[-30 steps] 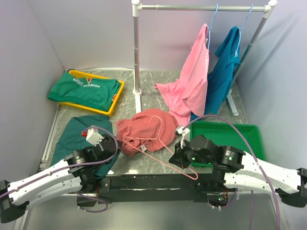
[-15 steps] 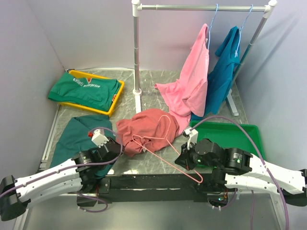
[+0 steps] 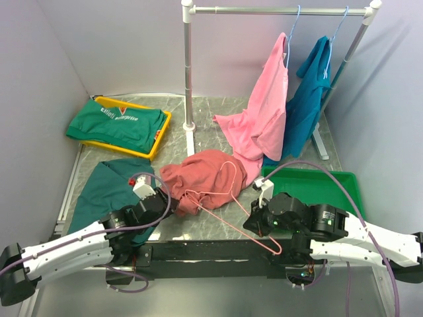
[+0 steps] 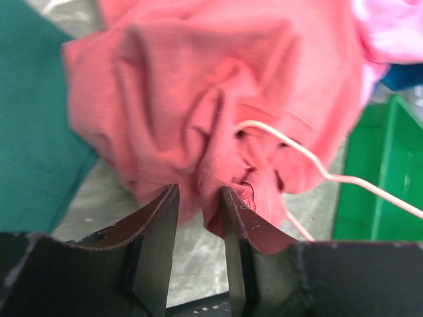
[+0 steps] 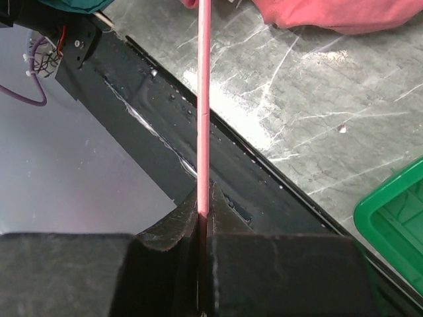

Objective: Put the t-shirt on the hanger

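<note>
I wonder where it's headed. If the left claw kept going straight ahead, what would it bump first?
Most likely the t-shirt. The left gripper points right at that bunched cloth, with its fingers open and almost on a fold.

hanger [image 3: 228, 198] partly buried in t-shirt [image 3: 201, 175]

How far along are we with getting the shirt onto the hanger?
Early stage. Done: the right pincer is clamped on the hanger wire. In hand: the left pincer is open around a fold of the crumpled t-shirt, and the hanger's tip pokes into it. Left: working both shoulders over the hanger.
</note>
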